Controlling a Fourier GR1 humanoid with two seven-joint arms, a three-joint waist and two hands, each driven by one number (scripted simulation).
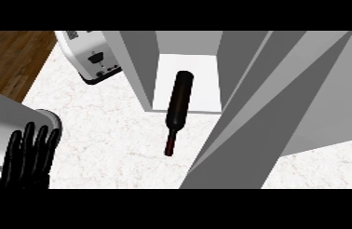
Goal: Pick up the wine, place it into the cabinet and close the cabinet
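Toaster (pixel 89 56): white, dark base, small knobs on its near face; stands at upper left, partly cut by the top edge. Surface (pixel 103 130): white, faintly veined marble look. Wooden floor (pixel 21 60): brown planks past the surface's left edge, upper left corner.

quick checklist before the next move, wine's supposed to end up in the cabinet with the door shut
1. Dark wine bottle fully inside the grey cabinet: not ok, it lies on its side, base on the white shelf floor, neck out over the white marble counter.
2. Grey cabinet door closed: not ok, it is open.
3. Door's swing free of the bottle: not ok, the neck sticks out.
4. Black left hand free: ok, open, lower left.
5. Right hand position: cannot tell, not in view.
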